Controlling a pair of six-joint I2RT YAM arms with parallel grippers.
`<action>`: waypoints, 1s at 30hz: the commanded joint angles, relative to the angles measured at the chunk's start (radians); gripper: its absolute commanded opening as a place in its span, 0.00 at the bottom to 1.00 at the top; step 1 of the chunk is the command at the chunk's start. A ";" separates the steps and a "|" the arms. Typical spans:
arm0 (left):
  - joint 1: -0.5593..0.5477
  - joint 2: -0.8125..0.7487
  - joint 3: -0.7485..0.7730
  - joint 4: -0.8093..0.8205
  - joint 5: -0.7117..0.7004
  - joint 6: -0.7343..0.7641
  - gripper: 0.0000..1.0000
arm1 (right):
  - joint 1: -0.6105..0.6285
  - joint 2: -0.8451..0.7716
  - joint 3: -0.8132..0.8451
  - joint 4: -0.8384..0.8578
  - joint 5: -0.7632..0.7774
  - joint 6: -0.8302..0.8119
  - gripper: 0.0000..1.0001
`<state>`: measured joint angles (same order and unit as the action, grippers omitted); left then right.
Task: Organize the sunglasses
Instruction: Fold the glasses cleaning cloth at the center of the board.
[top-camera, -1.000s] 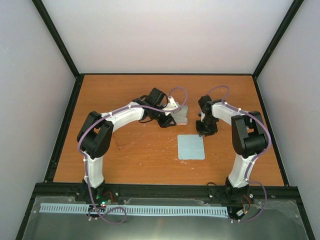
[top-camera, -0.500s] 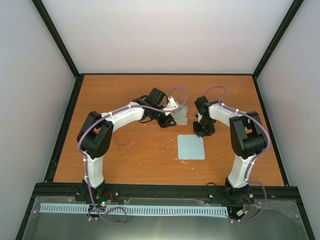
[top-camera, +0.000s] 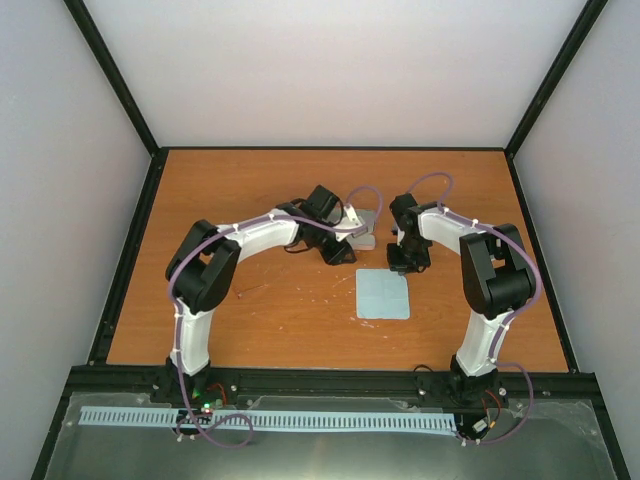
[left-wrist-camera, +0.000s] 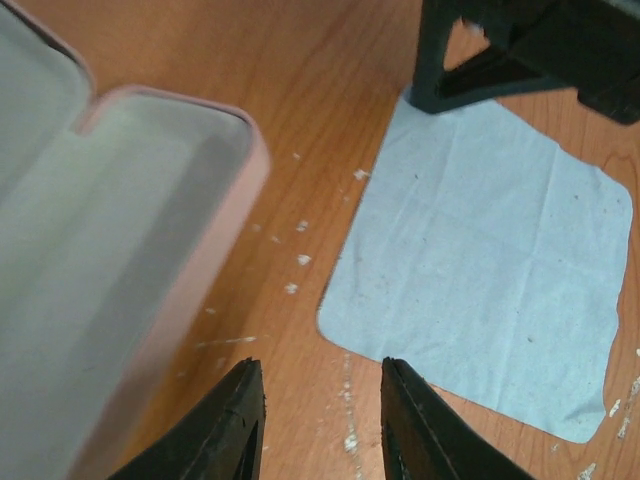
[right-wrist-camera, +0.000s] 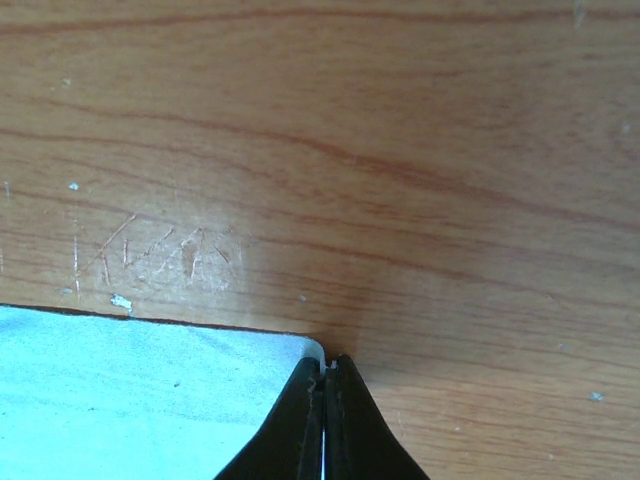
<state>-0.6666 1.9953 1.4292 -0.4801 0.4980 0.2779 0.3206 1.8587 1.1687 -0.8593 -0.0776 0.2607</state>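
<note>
On table (top-camera: 220, 190): 1 sunglasses (top-camera: 250, 291), 1 cloth (left-wrist-camera: 480, 290), 1 case (left-wrist-camera: 110, 260).

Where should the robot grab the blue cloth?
By a corner, from above. The cloth lies flat on the table with no fold to grab, so only a corner can be pinched up. The far right corner is handiest: the right gripper is shut right on it.
</note>
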 joint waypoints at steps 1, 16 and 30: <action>-0.059 0.047 0.003 -0.022 -0.009 0.015 0.34 | 0.005 0.034 -0.030 0.017 0.013 0.024 0.03; -0.099 0.143 0.036 -0.004 -0.135 0.007 0.33 | 0.001 0.017 0.004 0.025 -0.005 0.026 0.03; -0.146 0.159 0.037 -0.013 -0.123 0.008 0.24 | 0.001 0.014 0.010 0.023 -0.014 0.030 0.03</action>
<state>-0.7773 2.1216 1.4506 -0.4713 0.3840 0.2798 0.3199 1.8587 1.1736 -0.8619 -0.0830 0.2779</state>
